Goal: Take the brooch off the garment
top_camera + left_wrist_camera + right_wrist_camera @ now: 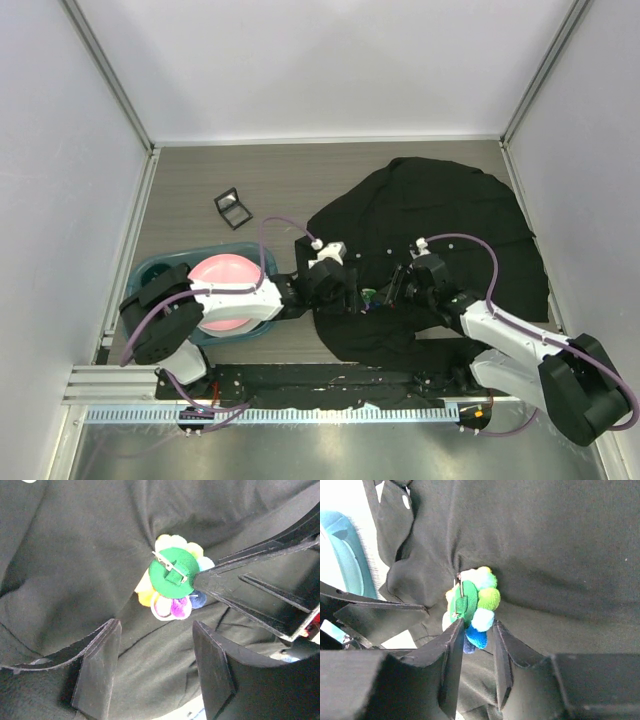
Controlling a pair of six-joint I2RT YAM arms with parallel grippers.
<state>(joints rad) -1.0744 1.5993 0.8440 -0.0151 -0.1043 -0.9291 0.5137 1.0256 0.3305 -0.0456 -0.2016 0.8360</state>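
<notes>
Right end effector point(476, 626) clenched on the multicoloured flower-shaped pompom brooch point(472, 605) with green felt back, we see it at frame centre against the black fabric shirt point(545, 555), left end effector point(156, 625) released, jaws spread wide just below the brooch

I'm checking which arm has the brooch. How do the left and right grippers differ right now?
The right gripper is nearly shut, pinching the brooch. The left gripper is wide open and grips nothing. The right gripper's fingertips touch the brooch, while the left gripper's stop short of it. Both are low over the garment and point at the brooch.
</notes>
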